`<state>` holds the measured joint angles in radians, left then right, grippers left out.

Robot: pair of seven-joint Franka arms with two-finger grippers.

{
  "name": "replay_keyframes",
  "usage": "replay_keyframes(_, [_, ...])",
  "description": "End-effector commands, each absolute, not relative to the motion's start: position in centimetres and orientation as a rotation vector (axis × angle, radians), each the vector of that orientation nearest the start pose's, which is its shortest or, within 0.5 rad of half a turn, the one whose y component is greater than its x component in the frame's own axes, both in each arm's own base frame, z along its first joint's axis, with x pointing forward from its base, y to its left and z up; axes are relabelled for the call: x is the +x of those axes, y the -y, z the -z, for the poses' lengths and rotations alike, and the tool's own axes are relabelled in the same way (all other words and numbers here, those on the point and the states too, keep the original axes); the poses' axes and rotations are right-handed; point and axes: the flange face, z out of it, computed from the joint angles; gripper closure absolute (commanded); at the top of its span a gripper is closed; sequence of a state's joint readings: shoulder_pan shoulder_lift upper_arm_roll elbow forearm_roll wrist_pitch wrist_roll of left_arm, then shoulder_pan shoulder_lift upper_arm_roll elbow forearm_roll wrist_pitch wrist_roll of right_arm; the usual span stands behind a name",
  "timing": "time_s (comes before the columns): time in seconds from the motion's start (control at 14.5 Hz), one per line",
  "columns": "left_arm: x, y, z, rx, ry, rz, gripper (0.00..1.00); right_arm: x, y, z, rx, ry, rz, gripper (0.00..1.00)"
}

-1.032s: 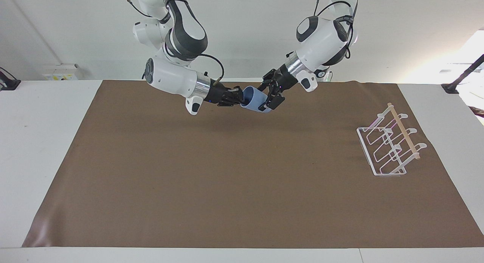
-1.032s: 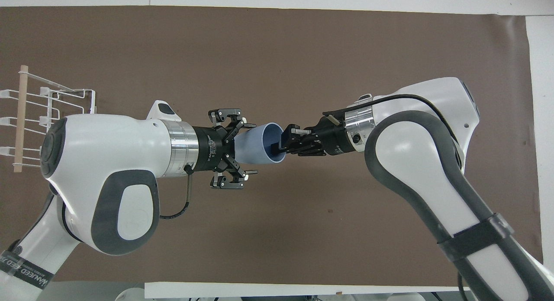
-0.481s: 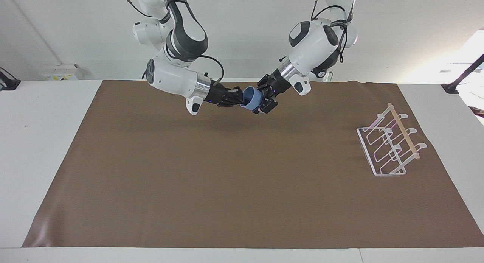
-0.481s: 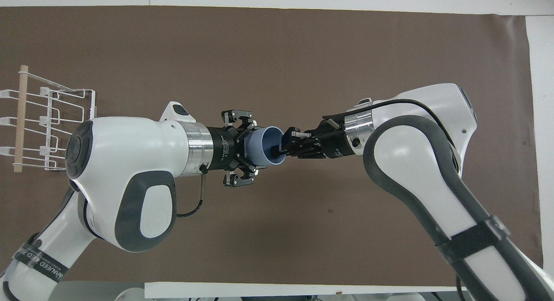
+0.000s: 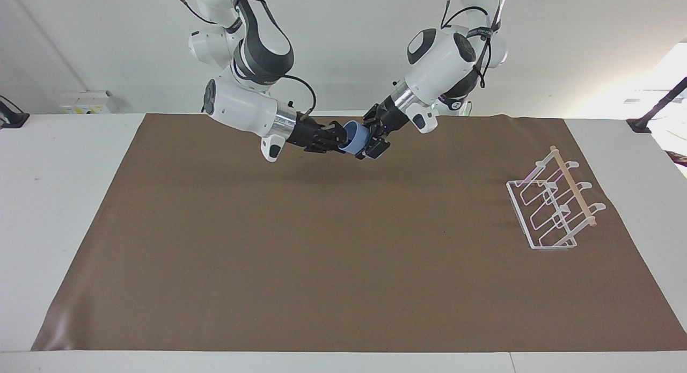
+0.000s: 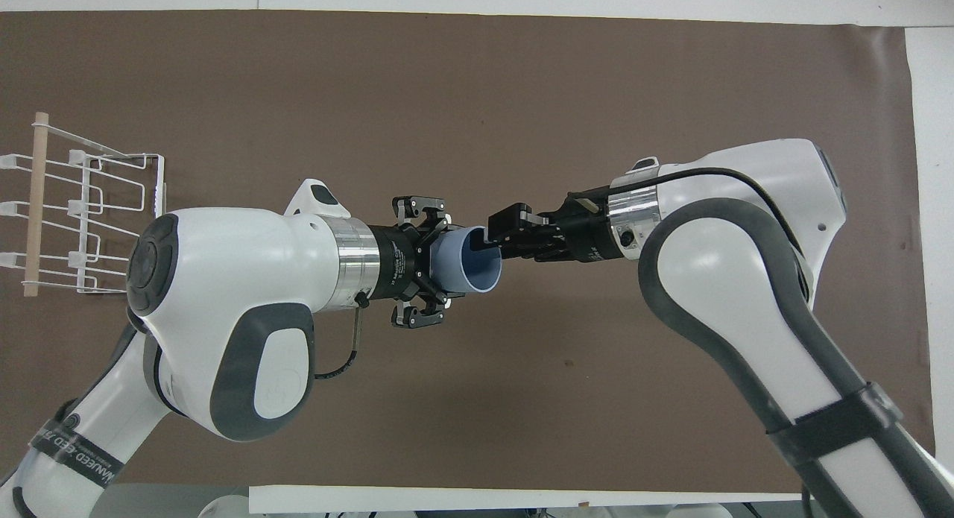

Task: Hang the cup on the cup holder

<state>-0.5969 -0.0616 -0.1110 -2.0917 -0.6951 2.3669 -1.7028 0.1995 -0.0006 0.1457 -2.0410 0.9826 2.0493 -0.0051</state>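
Observation:
The light-blue cup [image 5: 354,138] lies on its side in the air over the mat's robot-side middle, and it also shows in the overhead view [image 6: 473,268]. My right gripper [image 5: 335,137] [image 6: 498,235] is letting go of the cup's rim, at its open mouth. My left gripper [image 5: 373,136] [image 6: 443,263] is closed on the cup's base end. The white wire cup holder [image 5: 553,206] [image 6: 82,220] with its wooden rod stands on the mat at the left arm's end, with nothing on it.
A brown mat [image 5: 322,255] covers most of the white table [image 5: 53,201]. A black clamp [image 5: 638,126] sits at the table's corner by the left arm's end. A small wall box [image 5: 86,102] is at the right arm's end.
My left gripper has slid farther over the cup's base, its fingers now closed on it. The cup and my left gripper have shifted a little toward the right arm's end and slightly down.

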Motion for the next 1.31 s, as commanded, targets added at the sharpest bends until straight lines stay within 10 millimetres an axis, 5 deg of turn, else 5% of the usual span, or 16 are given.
replay_keyframes(0.0, [42.1,37.4,-48.8,-2.722,2.263,-0.704,1.00,52.0,-14.5,-50.1,-2.464,-0.122,0.008,0.01])
replay_keyframes(0.14, [42.1,37.0,-49.6,-2.738,2.096,-0.529,1.00,52.5,-7.1,-50.7,-2.663,-0.137,0.063,0.01])
replay_keyframes(0.34, [42.1,35.5,-49.6,-2.708,1.741,-0.087,1.00,52.1,-0.1,-51.8,-2.926,-0.118,0.012,0.01])
replay_keyframes(0.62, [44.2,30.3,-49.9,-2.510,1.527,0.303,1.00,52.6,3.0,-55.6,-3.137,-0.084,-0.030,0.01])
replay_keyframes(0.83, [46.3,26.3,-48.8,-2.297,1.370,0.551,1.00,52.9,5.3,-62.0,-3.249,-0.113,-0.122,0.01])
replay_keyframes(0.96, [48.8,23.1,-47.5,-2.122,1.250,0.727,1.00,51.6,8.8,-65.6,-3.245,-0.186,-0.144,0.01])
replay_keyframes(1.24, [53.2,17.5,-46.9,-1.857,1.124,1.053,1.00,51.0,9.0,-64.8,-3.233,-0.147,-0.238,0.01])
